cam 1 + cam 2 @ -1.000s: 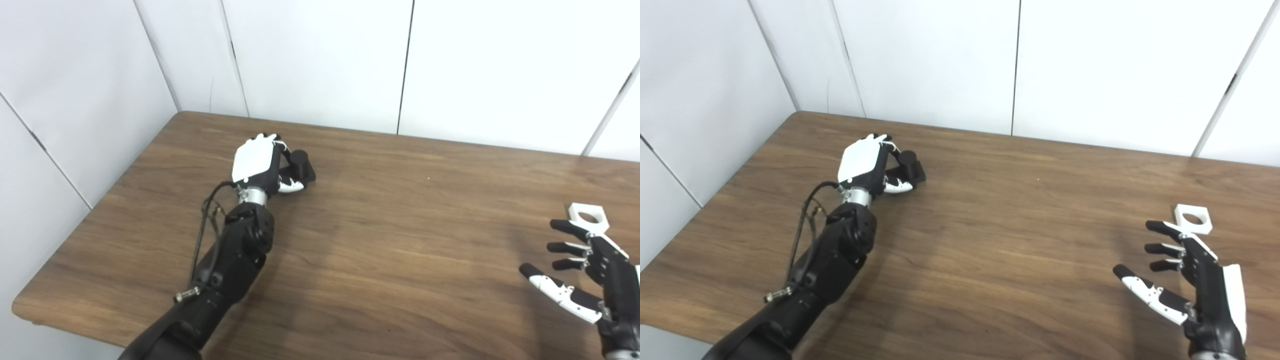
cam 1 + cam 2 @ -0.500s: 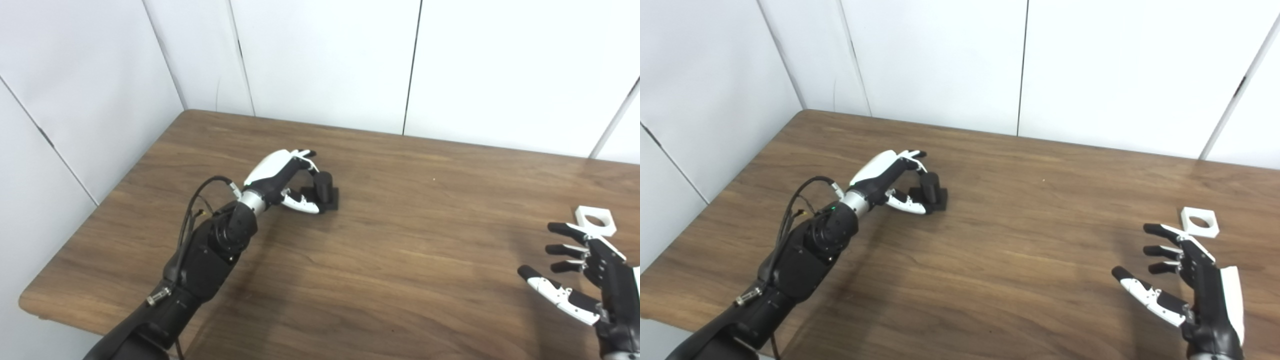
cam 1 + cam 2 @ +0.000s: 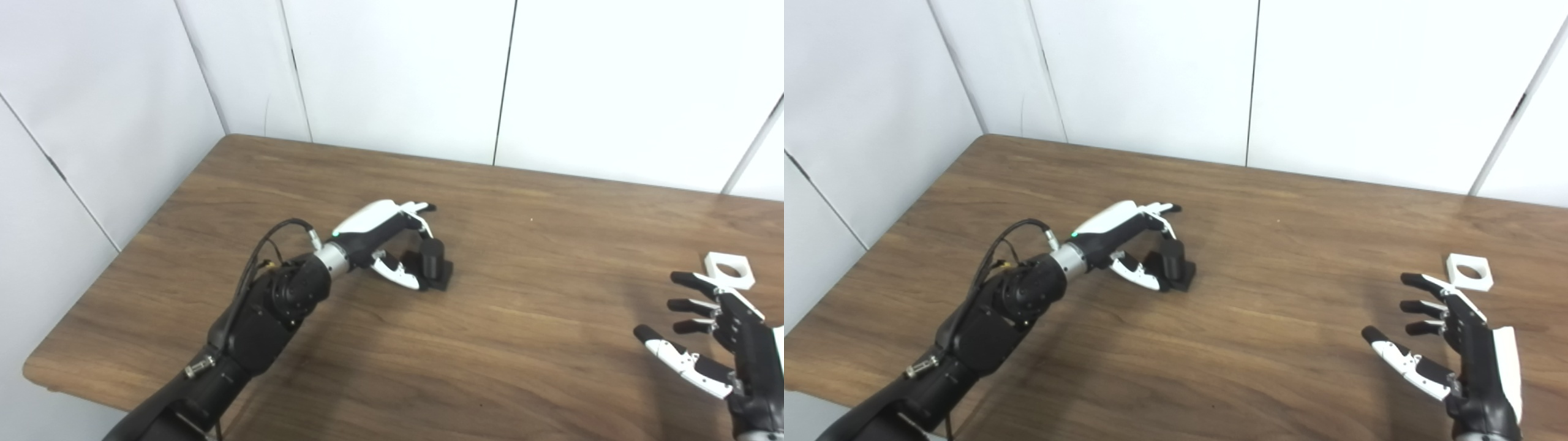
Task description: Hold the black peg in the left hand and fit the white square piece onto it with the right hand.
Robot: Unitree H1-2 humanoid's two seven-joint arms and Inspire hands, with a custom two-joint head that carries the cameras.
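Peg (image 3: 432,256): black, a short cylinder upright on a flat square base, long axis vertical; on the surface (image 3: 527,331), left of centre.

Left hand (image 3: 386,236): at the peg's 9 o'clock, fingers arched over its top, thumb low against the base. It looks closed around the peg; whether the base rests on the surface or is just raised, cannot tell.

White piece (image 3: 728,271): flat square with a round hole, lying at the surface's right side, well apart from the peg, toward 3 o'clock.

Right hand (image 3: 1454,343): empty, fingers spread wide, palm facing left. The piece lies just beyond its fingertips, toward 12 to 1 o'clock.

Judgement: the right hand is by far the nearer to the piece; next the left hand brings the peg on toward 4 o'clock, while the right hand stays still.
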